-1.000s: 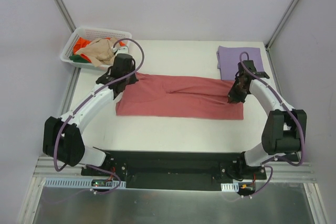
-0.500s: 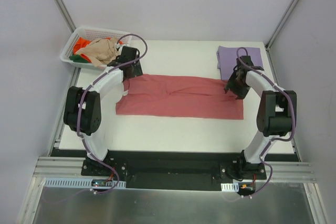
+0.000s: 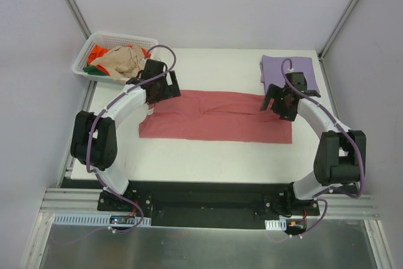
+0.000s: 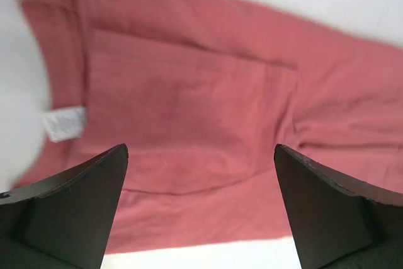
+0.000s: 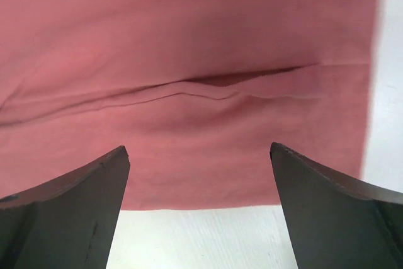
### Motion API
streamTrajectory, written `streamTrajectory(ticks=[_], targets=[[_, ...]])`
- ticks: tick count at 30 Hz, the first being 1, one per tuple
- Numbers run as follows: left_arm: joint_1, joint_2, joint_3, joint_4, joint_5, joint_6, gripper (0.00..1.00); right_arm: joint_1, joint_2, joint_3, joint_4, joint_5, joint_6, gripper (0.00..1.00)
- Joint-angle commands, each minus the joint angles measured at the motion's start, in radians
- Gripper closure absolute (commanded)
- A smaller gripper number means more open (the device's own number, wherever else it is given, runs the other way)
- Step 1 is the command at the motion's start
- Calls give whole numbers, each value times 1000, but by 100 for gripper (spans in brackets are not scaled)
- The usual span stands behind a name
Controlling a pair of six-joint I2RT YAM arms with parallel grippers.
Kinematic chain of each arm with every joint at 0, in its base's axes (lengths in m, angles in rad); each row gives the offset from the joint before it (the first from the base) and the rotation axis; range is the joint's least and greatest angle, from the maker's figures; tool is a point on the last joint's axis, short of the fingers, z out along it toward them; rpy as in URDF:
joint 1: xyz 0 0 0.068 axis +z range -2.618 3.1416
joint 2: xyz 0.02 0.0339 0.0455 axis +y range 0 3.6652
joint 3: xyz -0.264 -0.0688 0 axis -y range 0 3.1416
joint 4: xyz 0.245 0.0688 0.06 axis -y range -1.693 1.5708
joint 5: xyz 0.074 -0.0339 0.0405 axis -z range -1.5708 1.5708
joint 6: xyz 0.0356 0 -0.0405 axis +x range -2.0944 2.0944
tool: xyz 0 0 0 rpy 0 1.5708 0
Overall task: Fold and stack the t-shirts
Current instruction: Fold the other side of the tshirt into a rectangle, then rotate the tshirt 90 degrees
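A dusty rose-red t-shirt (image 3: 214, 116) lies on the white table, folded lengthwise into a long flat band. My left gripper (image 3: 162, 87) hovers over its far left corner, open, nothing between the fingers. In the left wrist view the gripper (image 4: 200, 150) looks down on the red cloth (image 4: 208, 86) and its white neck label (image 4: 63, 123). My right gripper (image 3: 278, 100) is open over the shirt's far right end. The right wrist view shows the gripper (image 5: 198, 149) above the red shirt (image 5: 189, 36) and its long crease. A folded lavender t-shirt (image 3: 286, 70) lies at the back right.
A white lattice basket (image 3: 85, 55) stands at the back left corner, holding a beige t-shirt (image 3: 119, 61), an orange one (image 3: 97, 50) and a green one (image 3: 94, 70). Bare white table (image 3: 214, 155) runs in front of the red shirt. Grey walls close in on both sides.
Both grippers have opened over the red shirt, and the left one has come down closer to it. The shirt stays flat in its folded band.
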Motion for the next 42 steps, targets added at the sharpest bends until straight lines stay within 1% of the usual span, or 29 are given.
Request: streamTrajectory(ticks=[1,5,7,8,10,12,14,18,21,23,26,29,30,32,36,38,39,41,42], targets=[[-56,17,-59,7,159,-52,1,47,115,35,35,-157,-77,4],[-54,83,-60,8,151,-69,1,36,230,145,35,-83,-83,4],[-56,112,-57,8,143,-68,1,27,278,194,32,3,-109,4],[-53,127,-57,7,142,-68,1,18,293,214,32,78,-114,4],[-48,150,-62,8,139,-68,1,-8,328,257,15,126,-117,4],[-39,167,-66,8,143,-71,1,-32,342,285,-23,187,-104,4],[-30,175,-68,8,148,-77,1,-35,329,277,-22,216,-126,4],[-30,175,-57,8,162,-91,1,-27,260,242,1,151,-180,4],[-27,208,-22,7,154,-104,1,-13,218,179,82,103,-183,4],[-27,247,12,5,165,-109,1,-6,235,168,101,49,-192,4],[-27,303,61,-9,171,-121,1,4,320,242,47,-8,-204,4],[-24,346,116,-48,151,-127,1,17,382,287,-5,17,-195,4],[-22,360,134,-59,140,-126,1,17,391,288,-20,56,-172,4],[-14,391,186,-84,130,-127,1,16,390,285,-59,80,-125,4],[12,494,335,-113,160,-118,1,24,321,151,-73,46,-56,4],[36,555,432,-116,223,-123,1,24,267,65,-82,40,-25,4],[53,581,472,-116,261,-127,1,28,238,23,-83,3,-6,4],[59,635,561,-118,281,-127,1,51,178,-69,-88,-26,23,4],[59,659,629,-118,298,-120,1,74,146,-113,-102,-44,38,4]])
